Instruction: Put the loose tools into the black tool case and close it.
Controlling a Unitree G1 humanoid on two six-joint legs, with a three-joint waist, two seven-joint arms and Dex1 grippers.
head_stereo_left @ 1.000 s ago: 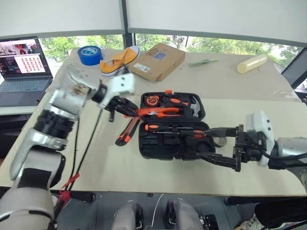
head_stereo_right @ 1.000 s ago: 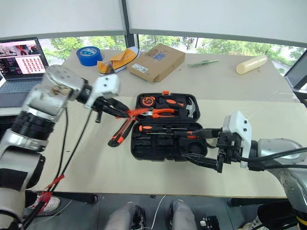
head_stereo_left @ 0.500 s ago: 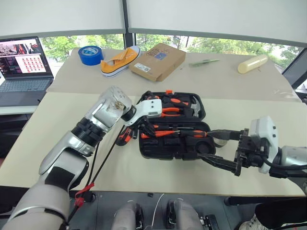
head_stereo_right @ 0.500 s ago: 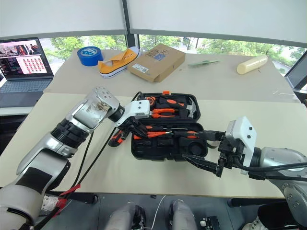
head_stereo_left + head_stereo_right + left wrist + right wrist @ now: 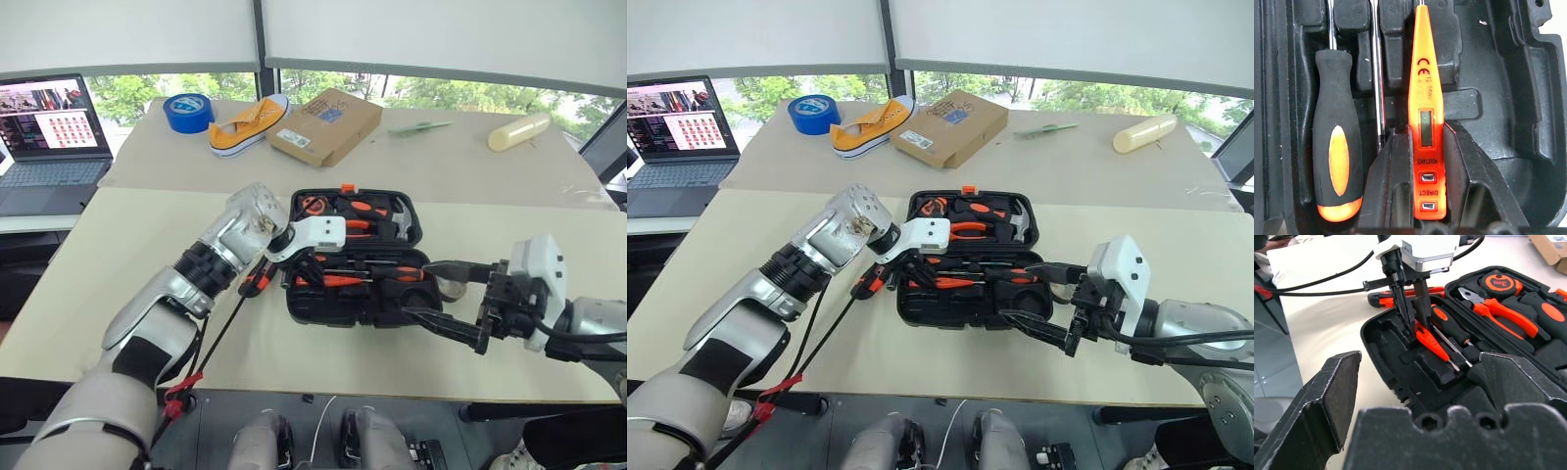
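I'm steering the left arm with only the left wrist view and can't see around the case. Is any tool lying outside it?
Observer: Yes. The utility knife lies on the table just off the left side of the black tool case, under the left arm.
Operator: Is the other arm in my way?
Observer: No. The right end effector hovers open at the case's near right corner, apart from the left end effector, which grips the tester screwdriver.
Operator: And the far half of the case?
Observer: It lies open, with the pliers seated in it.
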